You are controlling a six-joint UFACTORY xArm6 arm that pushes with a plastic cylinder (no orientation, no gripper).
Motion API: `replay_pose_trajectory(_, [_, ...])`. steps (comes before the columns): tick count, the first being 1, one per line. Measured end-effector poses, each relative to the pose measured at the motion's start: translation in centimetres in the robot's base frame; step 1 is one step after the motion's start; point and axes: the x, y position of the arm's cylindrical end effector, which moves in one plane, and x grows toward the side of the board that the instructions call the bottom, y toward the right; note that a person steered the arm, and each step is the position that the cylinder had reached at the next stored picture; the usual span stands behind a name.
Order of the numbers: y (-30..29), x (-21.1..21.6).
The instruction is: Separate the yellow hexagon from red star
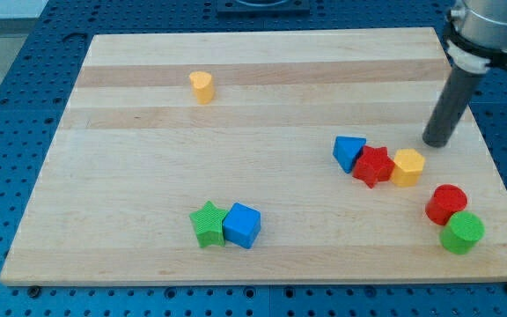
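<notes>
The yellow hexagon [407, 166] sits at the view's right, touching the right side of the red star [373, 165]. A blue triangular block [349, 151] touches the star's left side. My tip [435, 142] rests on the board just above and to the right of the yellow hexagon, a short gap away from it. The dark rod rises from it toward the view's top right corner.
A red cylinder [446, 203] and a green cylinder [462, 232] lie below the hexagon near the right edge. A green star [207, 223] and a blue cube [241, 225] touch at the bottom middle. A yellow heart-like block [202, 86] stands at the upper left.
</notes>
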Motion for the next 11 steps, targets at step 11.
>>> replay_pose_trajectory(11, [-10.1,-6.4])
